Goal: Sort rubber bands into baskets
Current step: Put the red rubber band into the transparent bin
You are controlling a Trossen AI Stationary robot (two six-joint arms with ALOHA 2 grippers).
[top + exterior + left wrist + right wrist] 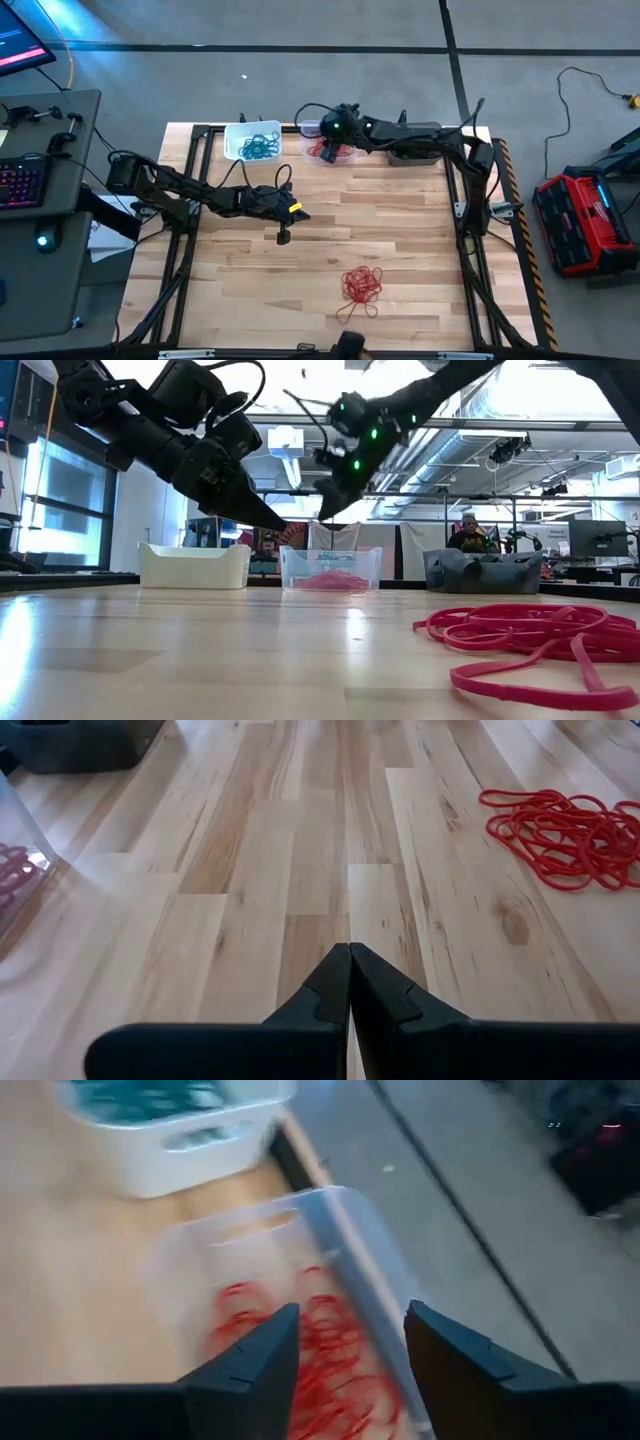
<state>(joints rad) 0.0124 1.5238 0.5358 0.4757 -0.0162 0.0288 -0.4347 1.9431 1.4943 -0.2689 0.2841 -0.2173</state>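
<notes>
The clear basket (pixel 333 150) stands at the far edge of the wooden bench (pixel 400 250), and I use it as the landmark. Inside it lie red rubber bands (pixel 330 1350), seen through its clear walls in the low view too. The right tool (pixel 345 1355) hangs directly above this clear basket, and its two dark fingers (pixel 250 1360) are spread apart with nothing between them; only the red bands in the basket show through the gap. Just beside the clear basket, on the left arm's side, stands the white basket (pixel 253 141), which holds teal rubber bands (pixel 259 149). On the other side of the clear basket, seen in the low view, stands the dark grey basket (pixel 483 572); in the high view the right arm covers it. The left tool (pixel 350 982) is nearer to the front of the bench than the clear basket and toward the white basket's side, above bare wood; its fingers are pressed together to a point and pinch nothing. A loose pile of red rubber bands (pixel 362 285) lies on the bench well apart from the clear basket, toward the front edge.
</notes>
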